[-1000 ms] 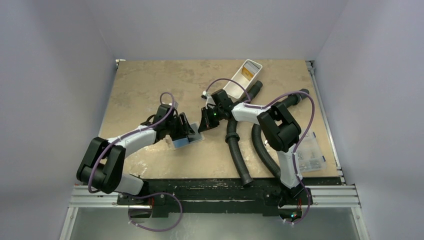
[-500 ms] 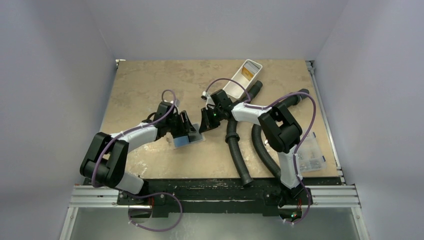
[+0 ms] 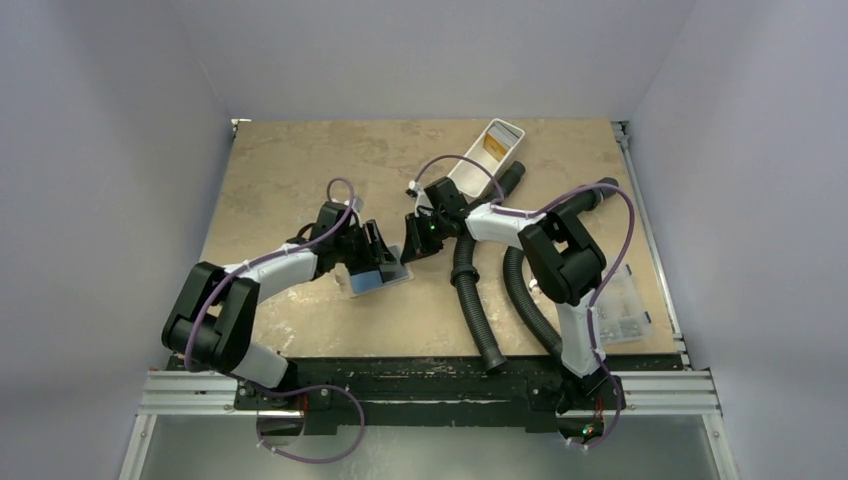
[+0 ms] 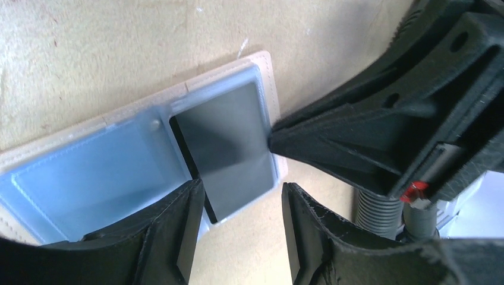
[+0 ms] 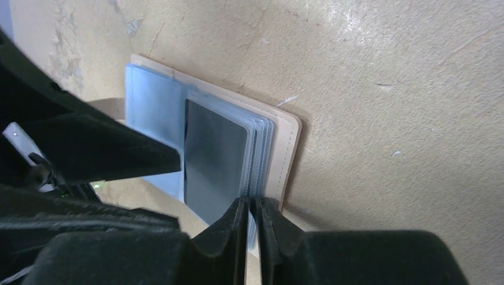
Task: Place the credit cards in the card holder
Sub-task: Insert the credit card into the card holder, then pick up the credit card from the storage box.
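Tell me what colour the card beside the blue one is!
Black card; clearest in the left wrist view.

The left arm (image 3: pixel 280 268) and right arm (image 3: pixel 490 222) share white shells, black joints, looping purple cables (image 3: pixel 340 182), matte black fingers (image 4: pixel 160 237).
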`<state>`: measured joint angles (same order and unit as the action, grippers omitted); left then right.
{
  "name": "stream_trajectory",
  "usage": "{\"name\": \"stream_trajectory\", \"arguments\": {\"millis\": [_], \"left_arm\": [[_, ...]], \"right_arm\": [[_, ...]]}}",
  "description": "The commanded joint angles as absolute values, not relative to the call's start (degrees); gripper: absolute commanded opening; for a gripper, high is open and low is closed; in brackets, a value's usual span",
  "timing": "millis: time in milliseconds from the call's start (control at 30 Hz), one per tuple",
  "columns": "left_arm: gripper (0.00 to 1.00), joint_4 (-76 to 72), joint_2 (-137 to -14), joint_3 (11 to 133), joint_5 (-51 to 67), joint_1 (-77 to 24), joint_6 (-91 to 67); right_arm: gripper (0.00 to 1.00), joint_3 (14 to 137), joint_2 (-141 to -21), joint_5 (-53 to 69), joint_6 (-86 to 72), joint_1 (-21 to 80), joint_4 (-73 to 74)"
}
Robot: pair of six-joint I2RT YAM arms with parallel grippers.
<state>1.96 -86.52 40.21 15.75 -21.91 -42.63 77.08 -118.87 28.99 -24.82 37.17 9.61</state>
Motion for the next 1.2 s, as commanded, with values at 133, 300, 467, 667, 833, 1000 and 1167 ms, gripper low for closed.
{"name": "stream_trajectory", "arguments": {"millis": [133, 300, 467, 667, 833, 1000, 1167], "left_arm": [[0.71, 19.0, -77.7, 47.3, 20.8, -16.1, -34.7], [0.76, 24.4, -73.3, 53.4, 17.8, -14.3, -27.8], [0.77, 19.2, -73.5, 54.7, 20.4, -14.3, -27.0], [0.77, 18.0, -75.7, 56.5, 21.4, -15.5, -22.1], [0.77, 17.3, -75.0, 55.8, 16.1, -18.9, -19.5], [0.77, 15.7, -74.3, 53.2, 15.0, -19.8, -18.7], [0.77, 16.1, -74.2, 53.3, 15.2, -20.3, -18.1]], "right_arm": [[0.39, 81.5, -111.6, 17.4, -21.0, 37.1, 19.3], [0.66, 87.8, -108.7, 9.6, -16.8, 33.7, 26.4], [0.81, 99.1, -110.3, 3.5, -9.6, 27.4, 32.5], [0.87, 113.7, -119.3, -18.0, 6.1, 23.3, 35.8], [0.85, 123.8, -126.9, -20.2, 13.5, 19.8, 35.0], [0.79, 130.4, -133.5, -22.1, 19.3, 19.2, 35.0], [0.69, 131.0, -136.8, -25.3, 22.0, 18.9, 32.3]]}}
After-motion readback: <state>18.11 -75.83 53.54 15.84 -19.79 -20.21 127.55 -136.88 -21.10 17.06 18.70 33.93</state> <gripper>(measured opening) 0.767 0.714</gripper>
